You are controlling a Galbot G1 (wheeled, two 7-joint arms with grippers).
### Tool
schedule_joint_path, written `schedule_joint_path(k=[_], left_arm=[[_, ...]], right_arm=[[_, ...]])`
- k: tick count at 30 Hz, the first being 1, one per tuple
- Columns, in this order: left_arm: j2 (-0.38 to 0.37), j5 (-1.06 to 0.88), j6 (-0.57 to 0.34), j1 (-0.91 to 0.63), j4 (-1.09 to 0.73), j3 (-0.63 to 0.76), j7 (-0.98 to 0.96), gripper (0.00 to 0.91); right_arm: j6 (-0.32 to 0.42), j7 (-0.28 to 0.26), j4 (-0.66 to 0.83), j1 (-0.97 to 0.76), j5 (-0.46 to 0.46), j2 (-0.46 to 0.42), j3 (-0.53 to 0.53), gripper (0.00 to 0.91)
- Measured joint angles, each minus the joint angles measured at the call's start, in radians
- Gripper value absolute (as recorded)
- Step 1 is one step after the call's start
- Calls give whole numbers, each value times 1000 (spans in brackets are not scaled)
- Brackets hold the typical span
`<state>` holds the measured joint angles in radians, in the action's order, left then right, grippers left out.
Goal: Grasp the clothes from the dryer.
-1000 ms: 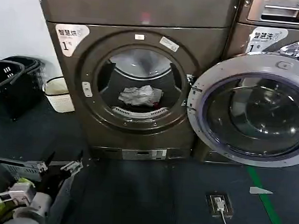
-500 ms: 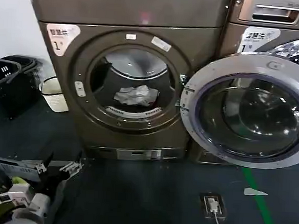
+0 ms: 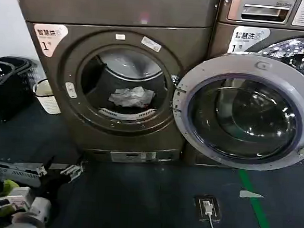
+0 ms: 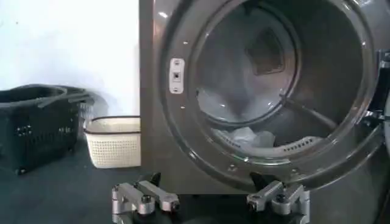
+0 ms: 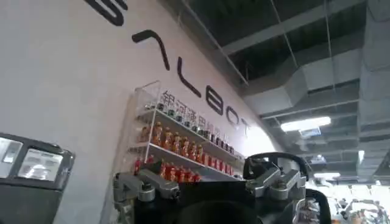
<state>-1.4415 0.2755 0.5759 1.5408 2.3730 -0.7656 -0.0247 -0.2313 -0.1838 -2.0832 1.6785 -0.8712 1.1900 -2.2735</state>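
One small pale bundle, the clothes, is lying on the drum floor just inside the porthole of the dryer, toward the front lip and a little above the perforated grey lint guard; in the left wrist view the clothes are showing as a crumpled whitish heap behind that same guard. Nothing is touching the bundle. The dryer's round door is standing swung fully open to the right, its glass facing the room and covering much of the neighbouring machine. A white label with a "1" is sitting at the dryer's upper left corner. The left gripper is hovering low in front of the dryer, below the porthole ring and well apart from the clothes, its two fingers spread wide and holding nothing; in the head view the left gripper is reaching out over the dark floor at the lower left. The right gripper is pointing upward toward a wall with shelves of bottles, its fingers likewise spread apart and empty. Beside the dryer on the left, a cream basket and a black basket are resting on the floor against the white wall.
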Motion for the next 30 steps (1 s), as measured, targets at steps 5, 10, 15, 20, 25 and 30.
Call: schedule_joint_path(k=[5,10,15,20,25,30], left_arm=[[-1,1,0,-1,4,1,3,907],[-1,3,0,-3,15,1,11,907],[0,9,0,-4,26,3,20,907],[0,9,-2,-5,29,6,24,907],[1,10,-3,-7,29,6,25,907],[3,10,-4,-8,31,11,25,907]], right_arm=[[5,-10,-6,-1,-4,2,0,907],[7,-13,-13,-2,-16,5,1,907],[8,-19,-20,-2,-34,8,0,907],[8,-25,-26,-1,-44,11,1,907],[8,-23,-31,1,-50,14,1,907],[5,-20,-36,3,-53,16,-1,907]])
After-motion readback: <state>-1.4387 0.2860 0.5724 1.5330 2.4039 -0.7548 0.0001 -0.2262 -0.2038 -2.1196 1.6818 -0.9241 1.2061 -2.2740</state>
